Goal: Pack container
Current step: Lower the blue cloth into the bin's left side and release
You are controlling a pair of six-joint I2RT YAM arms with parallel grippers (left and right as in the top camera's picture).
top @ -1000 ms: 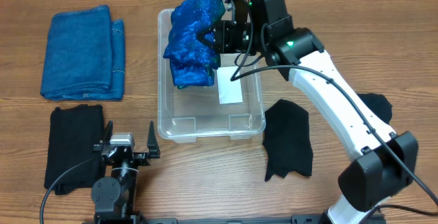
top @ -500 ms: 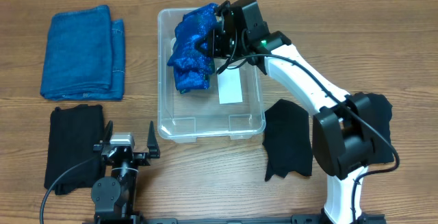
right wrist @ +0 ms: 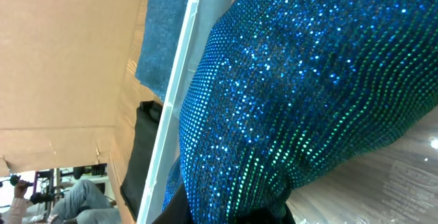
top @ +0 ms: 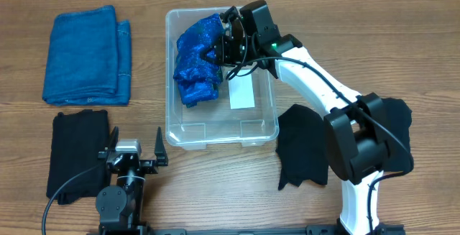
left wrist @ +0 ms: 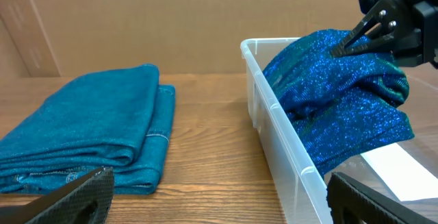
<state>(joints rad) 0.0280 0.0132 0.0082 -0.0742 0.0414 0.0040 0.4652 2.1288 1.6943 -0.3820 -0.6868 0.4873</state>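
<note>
Sequin cloth now down inside the container, my right gripper pinched on it.

The container sits mid-table. A second ago the sequin cloth hung over its far rim but stayed inside the left wall; now I have lowered it inside, against the far left corner, so I judge only the release remains for this piece. My right gripper is clamped tight on the cloth's top fold, just inside the far rim. The near half of the floor and the label side lie bare, leaving room for more. Outside lie a blue towel far left, a black cloth near left and a second black cloth near right. My left gripper waits near, spread wide, empty.
</note>
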